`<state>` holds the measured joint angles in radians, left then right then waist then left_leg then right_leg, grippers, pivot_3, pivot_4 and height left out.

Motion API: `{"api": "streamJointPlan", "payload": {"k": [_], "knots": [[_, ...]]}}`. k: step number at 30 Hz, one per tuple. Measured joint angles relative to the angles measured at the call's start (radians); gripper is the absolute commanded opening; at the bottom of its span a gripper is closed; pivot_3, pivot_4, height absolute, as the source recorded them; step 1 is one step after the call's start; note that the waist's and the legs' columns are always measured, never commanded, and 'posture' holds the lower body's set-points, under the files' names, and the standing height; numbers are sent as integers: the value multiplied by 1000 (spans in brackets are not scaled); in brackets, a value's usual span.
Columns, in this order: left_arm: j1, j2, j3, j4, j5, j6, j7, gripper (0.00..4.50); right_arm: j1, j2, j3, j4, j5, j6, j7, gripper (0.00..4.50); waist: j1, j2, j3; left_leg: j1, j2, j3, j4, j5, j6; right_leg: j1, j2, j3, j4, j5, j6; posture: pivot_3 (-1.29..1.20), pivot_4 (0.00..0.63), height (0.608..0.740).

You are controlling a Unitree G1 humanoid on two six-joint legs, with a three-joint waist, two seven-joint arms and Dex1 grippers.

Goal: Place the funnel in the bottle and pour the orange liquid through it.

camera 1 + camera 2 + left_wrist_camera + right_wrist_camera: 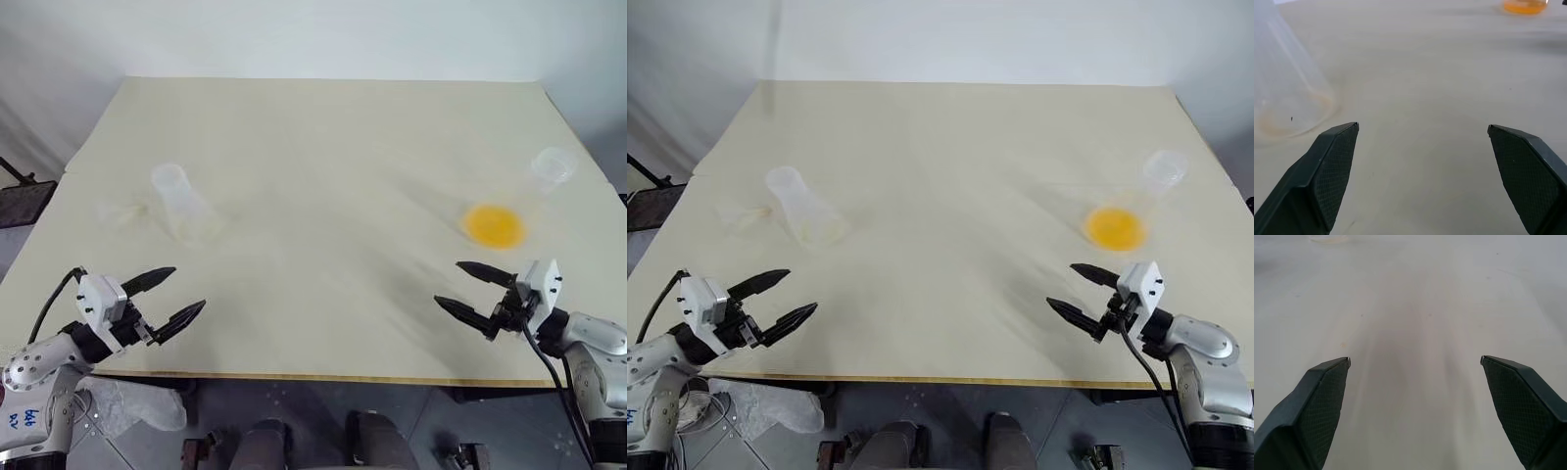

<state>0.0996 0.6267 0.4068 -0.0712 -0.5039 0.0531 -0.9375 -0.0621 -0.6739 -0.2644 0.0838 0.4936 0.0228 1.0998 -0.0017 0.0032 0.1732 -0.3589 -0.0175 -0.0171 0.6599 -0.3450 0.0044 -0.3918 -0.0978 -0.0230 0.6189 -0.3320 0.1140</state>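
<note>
Left eye view: table (323, 147) largest. We see empty bottle (181, 204) standing left; second flask (509, 211) right, holding orange liquid (493, 225). Funnel (743, 217) just left of bottle, faint. We judge flasks rigid, slick, breakable: grip at neck. Funnel light, flimsy: pinch at rim. Left gripper (176, 299) and right gripper (458, 286) spread wide, empty. No writing readable.

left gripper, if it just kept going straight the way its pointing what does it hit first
Nothing close: the left gripper aims between the empty flask and the flask with orange liquid, so bare table lies ahead, though depth is hard to judge.
</note>
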Motion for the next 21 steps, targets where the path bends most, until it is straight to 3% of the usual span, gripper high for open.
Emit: {"api": "streamJointPlan", "payload": {"k": [13, 21], "knots": [[-5, -31, -12, -100, -12, 159, 171, 4500, -50, 1, 9, 63, -3, -23, 20, 4480, 0, 0, 0, 0, 0, 0, 3, 0, 0, 0, 0, 0, 3, 0, 0, 0, 150, 740], [193, -94, 143, -231, -44, 152, 241, 4500, -153, 23, 67, 120, -9, -22, 65, 4480, -3, 0, 0, 0, 1, 1, 3, -1, 0, 0, 1, 1, 2, 0, 0, 0, 150, 740]]}}
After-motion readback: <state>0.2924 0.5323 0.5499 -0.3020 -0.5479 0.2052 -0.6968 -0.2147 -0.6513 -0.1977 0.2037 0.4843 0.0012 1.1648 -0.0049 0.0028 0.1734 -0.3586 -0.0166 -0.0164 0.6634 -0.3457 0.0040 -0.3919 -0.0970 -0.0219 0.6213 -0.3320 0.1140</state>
